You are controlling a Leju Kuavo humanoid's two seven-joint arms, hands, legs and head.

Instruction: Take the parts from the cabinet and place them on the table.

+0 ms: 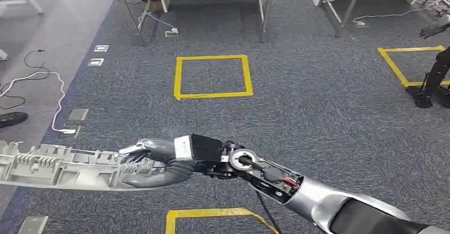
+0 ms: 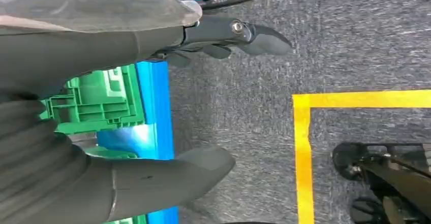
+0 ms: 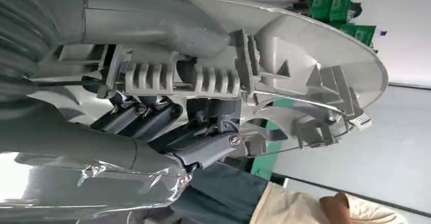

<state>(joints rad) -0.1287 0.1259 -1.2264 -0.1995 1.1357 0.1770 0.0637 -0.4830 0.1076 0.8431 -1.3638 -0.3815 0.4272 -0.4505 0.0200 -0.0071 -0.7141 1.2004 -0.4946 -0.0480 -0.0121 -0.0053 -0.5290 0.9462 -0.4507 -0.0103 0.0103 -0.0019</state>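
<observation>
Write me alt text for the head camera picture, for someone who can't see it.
The right robot hand holds a long grey ribbed plastic part out to the left over grey carpet. A yellow tape square marks the floor ahead, with table legs beyond it and white cables at the left.

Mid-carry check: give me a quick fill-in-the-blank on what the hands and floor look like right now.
1. The long grey plastic part is held by the robot's ____ hand.
2. The tape squares on the carpet are ____ in colour.
3. The left hand holds ____.
4. Beside the blue frame sits a ____ crate.

Missing words: right; yellow; nothing; green
</observation>
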